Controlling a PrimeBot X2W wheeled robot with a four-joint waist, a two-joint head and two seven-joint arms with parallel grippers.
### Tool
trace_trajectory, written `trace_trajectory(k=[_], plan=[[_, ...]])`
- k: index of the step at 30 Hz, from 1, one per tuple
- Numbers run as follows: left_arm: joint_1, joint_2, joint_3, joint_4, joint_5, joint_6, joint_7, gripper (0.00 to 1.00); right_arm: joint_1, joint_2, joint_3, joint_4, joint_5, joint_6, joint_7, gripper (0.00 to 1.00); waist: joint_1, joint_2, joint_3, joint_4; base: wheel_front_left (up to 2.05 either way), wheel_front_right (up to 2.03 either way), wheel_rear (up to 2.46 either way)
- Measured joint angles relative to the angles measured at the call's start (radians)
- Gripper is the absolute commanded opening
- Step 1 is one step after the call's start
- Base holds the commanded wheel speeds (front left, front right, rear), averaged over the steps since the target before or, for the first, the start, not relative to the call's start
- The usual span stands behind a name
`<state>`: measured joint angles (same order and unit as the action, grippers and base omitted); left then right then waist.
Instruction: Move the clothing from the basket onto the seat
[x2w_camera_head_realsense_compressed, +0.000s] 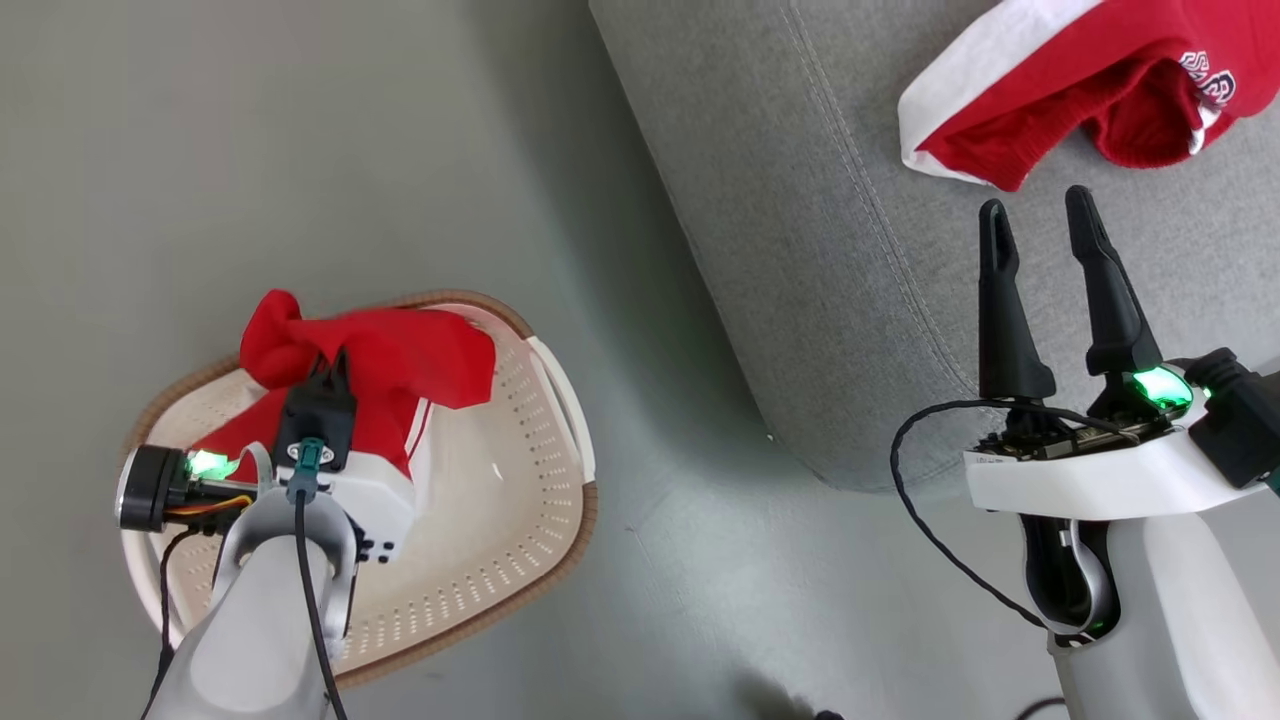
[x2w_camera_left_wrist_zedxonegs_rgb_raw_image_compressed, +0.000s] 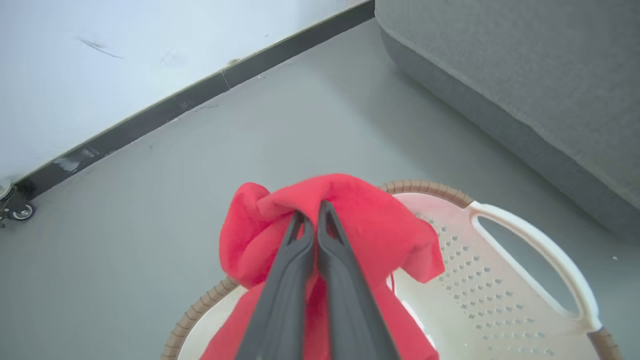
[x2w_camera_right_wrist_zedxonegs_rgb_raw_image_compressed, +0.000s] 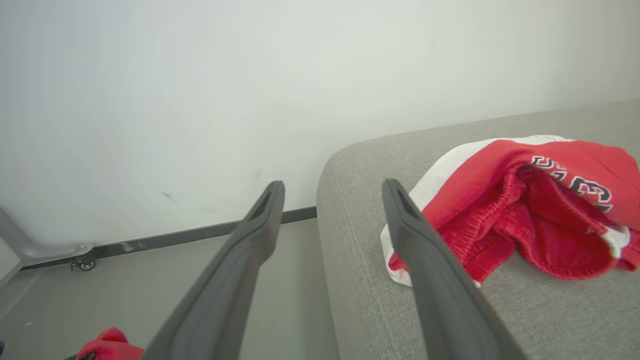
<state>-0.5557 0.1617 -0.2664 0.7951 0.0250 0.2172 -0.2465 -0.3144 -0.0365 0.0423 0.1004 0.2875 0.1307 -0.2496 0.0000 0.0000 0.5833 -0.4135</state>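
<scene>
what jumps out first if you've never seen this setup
The bright reds: the left pincer is shut on a plain red garment, lifted over the cream basket. A red and white garment lies on the grey seat, with the open right pincer just short of it.

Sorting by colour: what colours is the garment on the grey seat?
Soft fabric garment: red with white band and lettering; best in right wrist view.
</scene>
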Motion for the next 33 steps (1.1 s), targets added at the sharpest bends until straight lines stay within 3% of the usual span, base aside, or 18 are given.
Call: trace_trajectory(k=[14,33], plan=[[0.046,-0.050,-0.005,-0.211,-0.040,-0.016,0.000,0.00,-0.018,-0.003,-0.002,0.007,-0.102,0.000,-0.001,1.00,0.0000,0.0000,-0.114,0.080,0.00,0.00,0.00],[0.124,-0.036,-0.015,-0.449,-0.071,-0.074,-0.001,0.00,0.032,-0.007,-0.013,0.043,-0.187,0.000,-0.002,1.00,0.0000,0.0000,-0.319,0.183,0.00,0.00,0.00]])
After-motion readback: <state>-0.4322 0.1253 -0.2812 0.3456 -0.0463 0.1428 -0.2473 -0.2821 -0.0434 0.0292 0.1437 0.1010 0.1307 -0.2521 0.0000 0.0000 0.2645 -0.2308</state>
